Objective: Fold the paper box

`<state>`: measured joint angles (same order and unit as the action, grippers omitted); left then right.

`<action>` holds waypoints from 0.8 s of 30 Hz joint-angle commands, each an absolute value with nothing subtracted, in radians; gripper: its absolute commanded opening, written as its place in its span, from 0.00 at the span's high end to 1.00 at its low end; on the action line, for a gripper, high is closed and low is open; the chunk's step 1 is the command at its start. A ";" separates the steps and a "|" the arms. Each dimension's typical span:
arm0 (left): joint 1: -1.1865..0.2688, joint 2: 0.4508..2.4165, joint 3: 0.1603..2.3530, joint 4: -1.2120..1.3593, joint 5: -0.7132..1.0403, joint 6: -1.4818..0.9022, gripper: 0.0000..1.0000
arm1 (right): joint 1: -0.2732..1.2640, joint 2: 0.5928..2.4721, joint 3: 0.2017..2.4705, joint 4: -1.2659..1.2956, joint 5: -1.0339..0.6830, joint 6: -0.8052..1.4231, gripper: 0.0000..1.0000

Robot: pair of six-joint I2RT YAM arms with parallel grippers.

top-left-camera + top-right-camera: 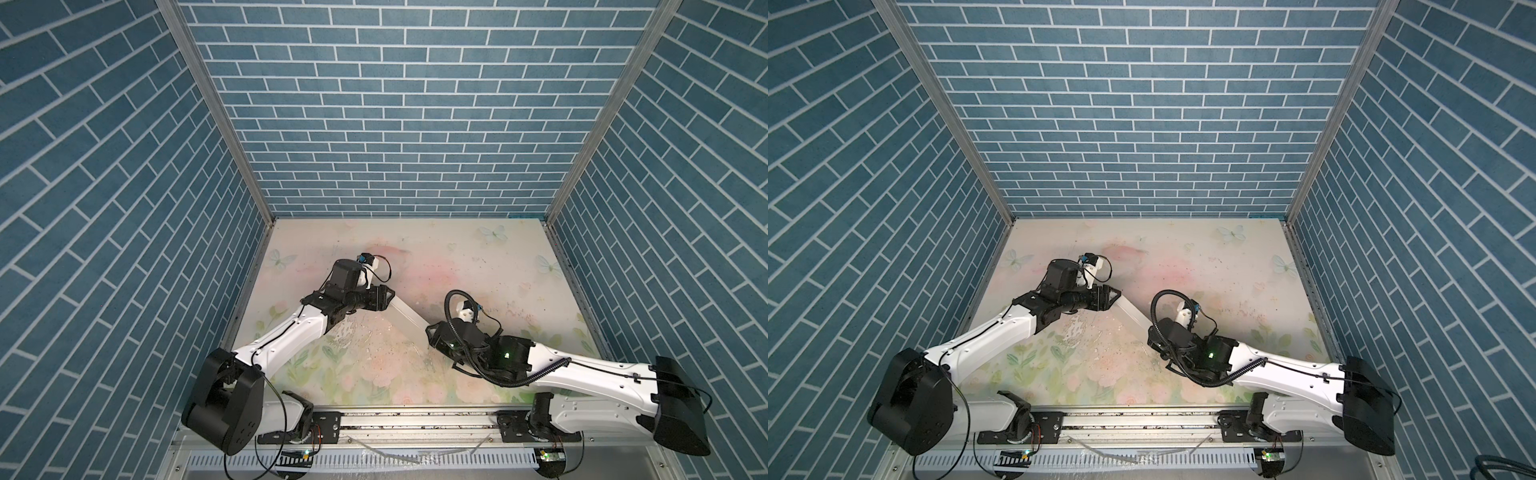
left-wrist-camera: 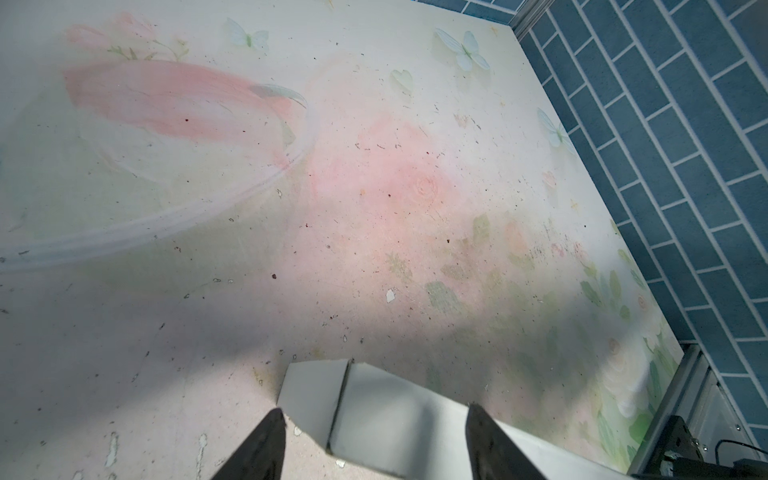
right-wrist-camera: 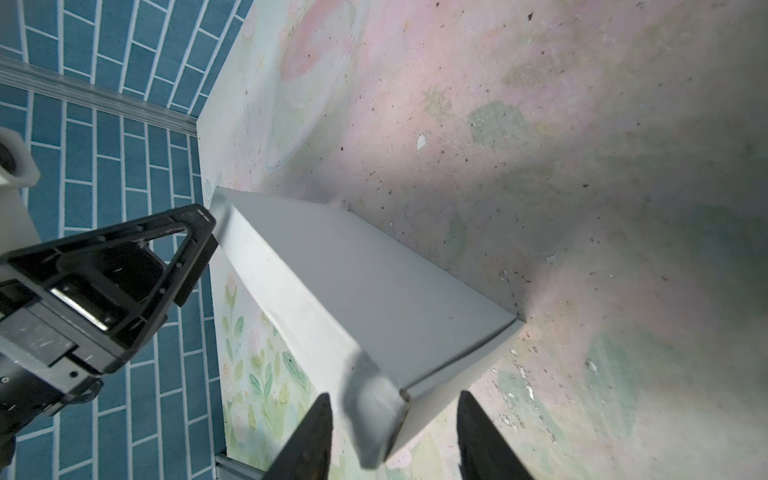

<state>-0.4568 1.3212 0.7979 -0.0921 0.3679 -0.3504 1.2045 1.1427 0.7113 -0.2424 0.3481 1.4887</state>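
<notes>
1. Blue brick-pattern walls [image 1: 395, 124]: closing in at 9, 12 and 3 o'clock in both top views; running out of frame above.
2. Floral-print table [image 1: 478, 266]: lying pale and scuffed under everything; 6 o'clock edge partly disappearing behind the arm bases.
3. Left arm [image 1: 286, 332]: reaching in from 7 o'clock. Right arm [image 1: 590, 365]: reaching in from 5 o'clock, with a cable loop covering part of the wrist.
4. Paper box [image 1: 409, 312] [image 1: 1133, 313]: sitting near the table's centre, looking folded shut and standing on a long narrow side. Slanting from 10 to 4 o'clock between the two claws.
   - From above: showing only a thin white strip, both ends going under the claws.
   - Right wrist view [image 3: 365, 282]: showing a plain broad side, lower edge meeting its shadow, near corner blurring out. Flaps, tabs and slots impossible to make out.
   - Left wrist view [image 2: 399, 395]: being cut off by the frame edge.
5. Left gripper [image 1: 390, 297] [image 2: 375, 413]: straddling the 10 o'clock end, jaws standing wide. Squeezing or merely flanking: cannot tell. One finger [image 3: 191, 257] showing in the right wrist view, its partner hiding behind the box.
6. Right gripper [image 1: 430, 332] [image 3: 395, 399]: straddling the 4 o'clock end, jaws standing narrower. Pressing or not: cannot tell.
7. White fleck [image 2: 390, 295]: lying on the table, apart from the box.
</notes>
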 commanded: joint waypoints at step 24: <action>-0.461 1.278 0.722 -0.064 0.391 -0.378 0.38 | 1.117 1.201 0.726 -0.135 0.288 1.436 0.52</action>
<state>-0.4564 1.3003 0.7460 -0.0601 0.3817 -0.3725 1.1305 1.1843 0.6968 -0.1410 0.3080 1.4654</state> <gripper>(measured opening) 0.626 0.484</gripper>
